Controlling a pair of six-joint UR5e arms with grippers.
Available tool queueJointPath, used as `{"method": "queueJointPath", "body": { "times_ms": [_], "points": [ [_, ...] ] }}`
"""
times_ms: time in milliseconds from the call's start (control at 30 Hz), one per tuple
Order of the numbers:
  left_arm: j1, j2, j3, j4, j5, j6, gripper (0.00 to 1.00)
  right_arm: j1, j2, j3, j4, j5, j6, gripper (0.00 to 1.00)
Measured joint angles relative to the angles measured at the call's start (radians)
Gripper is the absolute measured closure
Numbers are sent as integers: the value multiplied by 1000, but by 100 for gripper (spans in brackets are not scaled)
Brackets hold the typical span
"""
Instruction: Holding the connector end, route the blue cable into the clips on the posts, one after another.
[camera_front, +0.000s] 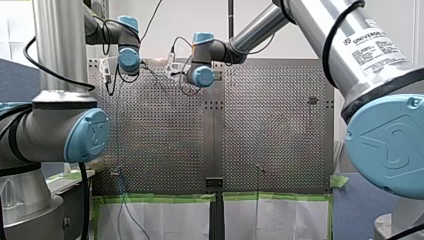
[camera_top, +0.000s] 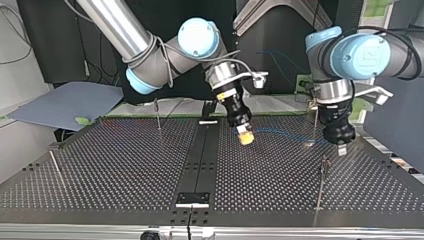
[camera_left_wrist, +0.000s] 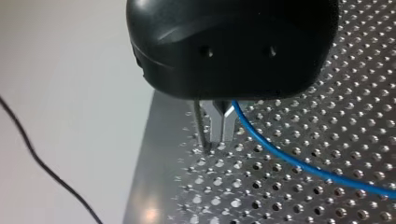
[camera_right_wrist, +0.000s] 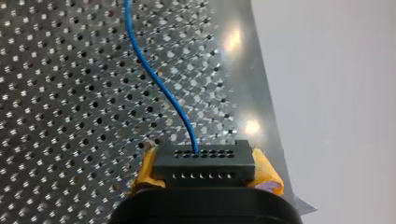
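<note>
The black connector (camera_right_wrist: 204, 168) sits between the yellow pads (camera_right_wrist: 267, 172) of my right gripper (camera_right_wrist: 205, 159), which is shut on it. The blue cable (camera_right_wrist: 154, 77) leaves the connector and runs over the perforated plate. In the top view my right gripper (camera_top: 244, 137) hangs just above the plate near the middle, and the cable (camera_top: 285, 135) stretches from it to my left gripper (camera_top: 342, 149). My left gripper's metal fingers (camera_left_wrist: 226, 126) are shut, with the cable (camera_left_wrist: 289, 161) coming out at their side. A thin post (camera_left_wrist: 201, 126) stands right beside them.
More thin posts stand on the perforated table (camera_top: 125, 170): one (camera_top: 158, 114) at the far edge, one (camera_top: 55, 167) at the top view's left, one (camera_top: 320, 187) in front of my left gripper. A black strip (camera_top: 200, 155) runs down the middle.
</note>
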Motion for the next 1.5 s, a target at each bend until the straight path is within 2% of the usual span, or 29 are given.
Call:
{"method": "queueJointPath", "body": {
  "times_ms": [333,700,933,1167,1333,1500],
  "points": [
    [10,-8,8,4,0,6,100,2,23,-77,34,-3,17,100],
    [25,-9,19,37,25,-13,100,-3,61,-110,42,-4,35,100],
    [39,-13,42,37,35,-28,100,-12,65,-123,47,-4,59,100],
    [44,-40,43,40,61,-29,100,-23,66,-123,48,-3,62,100],
    [48,-46,44,67,89,-49,100,-28,66,-124,48,-4,62,100],
    [53,-48,44,97,96,-68,100,-26,68,-129,46,-14,62,100]
  ]
}}
